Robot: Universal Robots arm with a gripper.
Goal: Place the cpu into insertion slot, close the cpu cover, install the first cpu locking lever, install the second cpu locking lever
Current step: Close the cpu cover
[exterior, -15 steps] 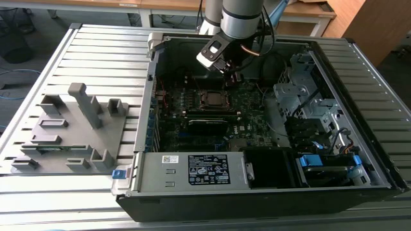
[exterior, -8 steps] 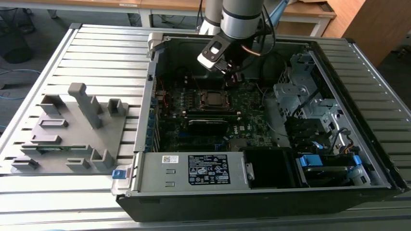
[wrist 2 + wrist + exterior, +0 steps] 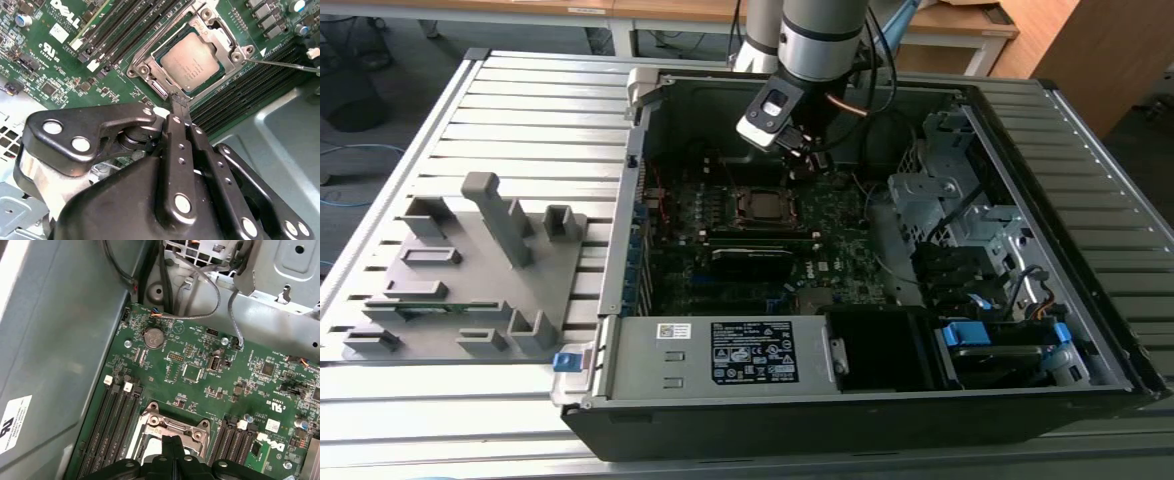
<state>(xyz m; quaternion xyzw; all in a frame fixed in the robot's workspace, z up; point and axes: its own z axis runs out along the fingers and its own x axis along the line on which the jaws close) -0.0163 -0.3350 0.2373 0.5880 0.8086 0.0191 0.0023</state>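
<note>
Black fingers [image 3: 176, 145] of the gripper [image 3: 178, 102] were closest in the second wrist view. They were pressed tight together, and nothing showed between them. Their tip was right at the edge of the slot [image 3: 145, 67]. I could not tell if it touched the metal there.

The cpu [image 3: 192, 62] lay flat inside the slot with its dull silver top facing up. The cover [image 3: 220, 37] lay down flat around it, so the cpu showed through the hole in the middle. A thin rod [image 3: 282, 65] ran out from one corner of the cover.

Long black slots [image 3: 125, 30] sat in rows beside the slot on the green board [image 3: 60, 75]. In the first wrist view, a round silver battery [image 3: 154, 338] sat on the board, well apart from the slot.

In the exterior view, the arm reached down into an open case [image 3: 1067, 130], and the gripper hung just above the slot. A grey rack [image 3: 467, 270] stood on the table [image 3: 534, 100] beside the case, on the exterior view's left.
</note>
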